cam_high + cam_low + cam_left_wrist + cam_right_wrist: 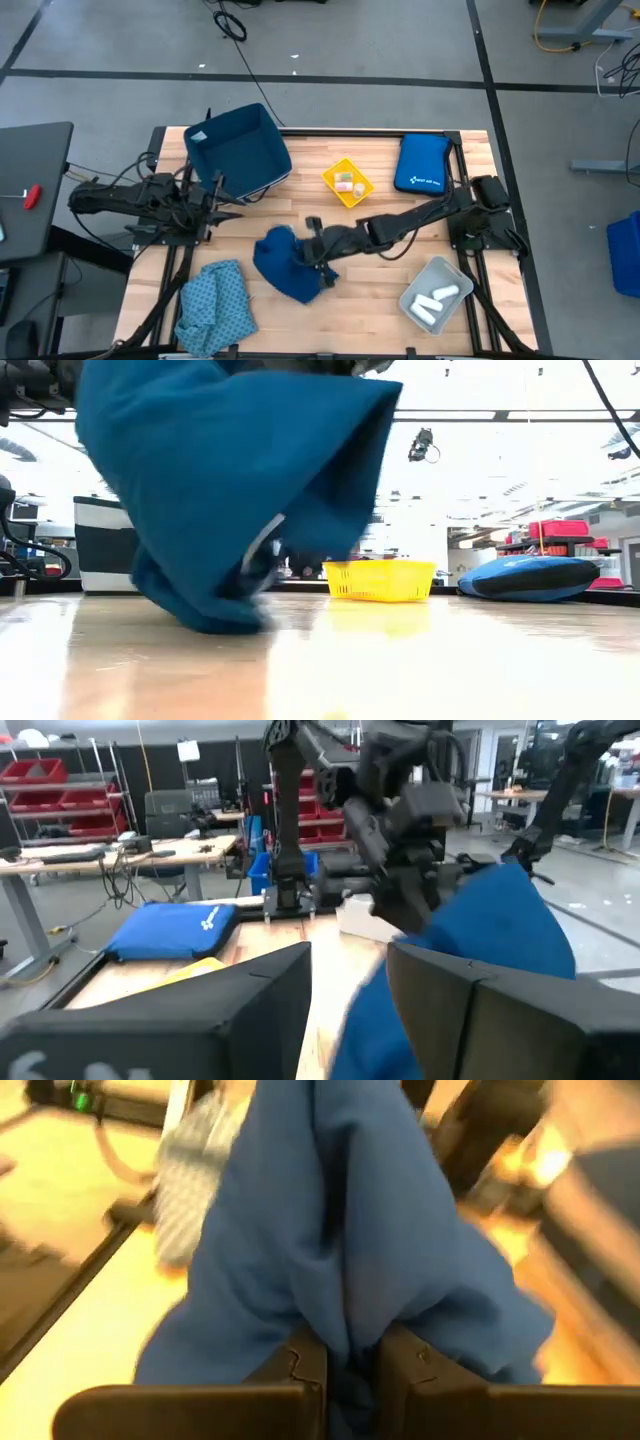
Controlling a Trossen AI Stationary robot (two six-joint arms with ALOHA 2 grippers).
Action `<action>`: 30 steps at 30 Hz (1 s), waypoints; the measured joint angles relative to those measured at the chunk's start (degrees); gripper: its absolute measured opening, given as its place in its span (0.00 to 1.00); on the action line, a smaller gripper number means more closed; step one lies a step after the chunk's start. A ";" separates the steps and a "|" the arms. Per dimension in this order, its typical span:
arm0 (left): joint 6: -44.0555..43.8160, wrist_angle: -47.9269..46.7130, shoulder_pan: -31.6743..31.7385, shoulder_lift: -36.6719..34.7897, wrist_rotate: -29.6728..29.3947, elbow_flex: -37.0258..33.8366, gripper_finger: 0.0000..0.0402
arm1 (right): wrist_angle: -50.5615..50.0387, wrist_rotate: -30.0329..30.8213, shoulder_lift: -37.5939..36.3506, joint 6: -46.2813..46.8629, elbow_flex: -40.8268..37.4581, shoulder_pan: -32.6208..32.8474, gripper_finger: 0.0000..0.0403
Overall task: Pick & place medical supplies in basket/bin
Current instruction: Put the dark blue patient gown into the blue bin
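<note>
**A:** Just in front of the navy bin (238, 150), toward the bench's (380, 290) near edge, the right tool (318, 262) has the navy cloth (285, 262). Fingers pressed together with a fold of fabric pinched between them; the right wrist view shows that cleanly.

**B:** And from table height the cloth hangs in a bunch, its lowest folds at or just off the wood. I can't tell whether it's clear of the surface.

**A:** What matters now is direction. From the right tool, the navy bin lies up and to the left across the bench, toward the far edge. I'd judge that's where the cloth needs to travel.

**B:** The left tool (215, 205) sits closer to that bin, right by its near corner. Its fingers are spread apart, holding nothing.

**A:** So it's nearer the bin, but the right arm carries the load. The cloth has no real long axis, just a drooping bundle below the pinch.

**B:** Elsewhere, the teal patterned cloth (213, 305) lies well in front of the bin at the bench's near left edge. White rolls (437, 298) rest in the grey tray (413, 301), far to the bin's right.

**A:** The yellow basket (347, 183) sits just right of the bin, the blue pouch (422, 163) beyond it.
</note>
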 joint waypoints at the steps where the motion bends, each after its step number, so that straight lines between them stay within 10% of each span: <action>1: 0.00 -0.03 0.00 -0.48 0.01 0.01 0.34 | 1.59 0.47 -0.64 -1.04 0.00 -0.35 0.10; 17: 0.09 -2.41 0.00 -6.08 1.86 0.02 0.34 | 17.70 4.90 -10.70 -12.72 0.20 -9.90 0.10; 30: 1.98 -2.49 -0.02 -6.31 1.48 0.09 0.34 | 34.93 -7.41 -9.04 -9.49 0.20 -22.73 0.10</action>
